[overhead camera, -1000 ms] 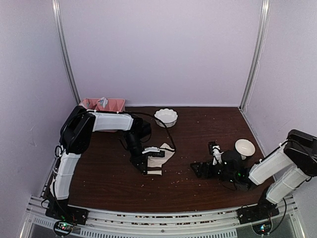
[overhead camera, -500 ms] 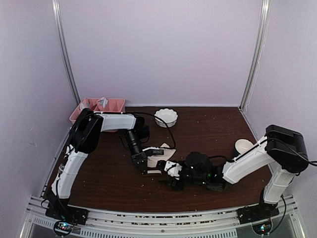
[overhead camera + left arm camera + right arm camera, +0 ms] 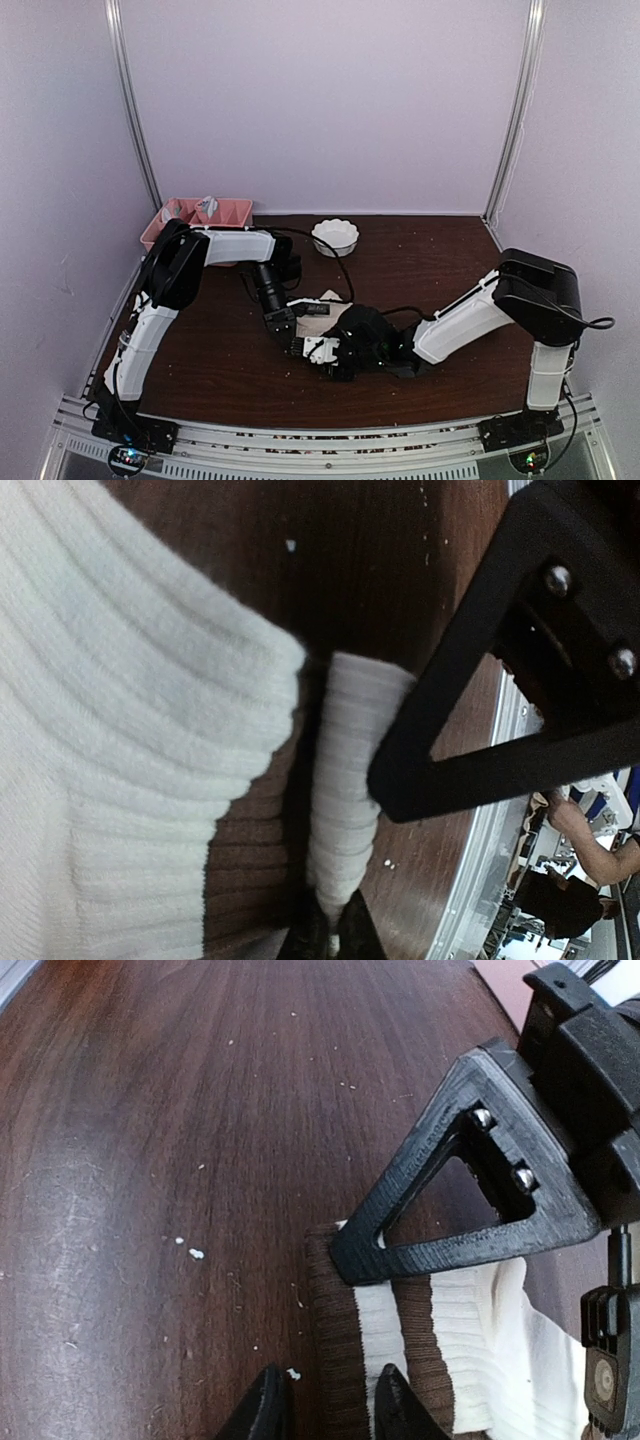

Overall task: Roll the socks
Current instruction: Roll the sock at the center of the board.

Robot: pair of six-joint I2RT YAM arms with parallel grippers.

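Looking down on a dark wooden table (image 3: 440,260), with both arms bending inward and meeting near its middle. Finding the socks (image 3: 335,302) lying there in a small bunch on the wood, in front of the white scalloped bowl (image 3: 335,237) and well apart from the pink tray (image 3: 205,211) sitting at the far left corner.

Seeing the left gripper (image 3: 303,328) sitting right at the near-left side of the bunch, one black triangular finger (image 3: 470,1195) pressing on the ribbed cuff (image 3: 335,1340), where brown and cream bands are lying side by side. Finding that claw clenched on a narrow cream fold (both fingertips showing, with ribbed cream fabric filling most of its own wrist view).

Seeing the right gripper (image 3: 330,1410) lying low over the wood, just beside the left one and pointing at the same cuff end. Finding its fingertips (image 3: 268,1405) standing parted, the claw released and straddling the brown edge of the cuff, with a sliver of bare wood showing between one tip and the fabric, so grasping nothing. Catching the left gripper's own two dark tips at the bottom of the left wrist view, flanking the narrow cream fold.

Noticing pale specks (image 3: 190,1252) lying scattered on the wood beside the cuff
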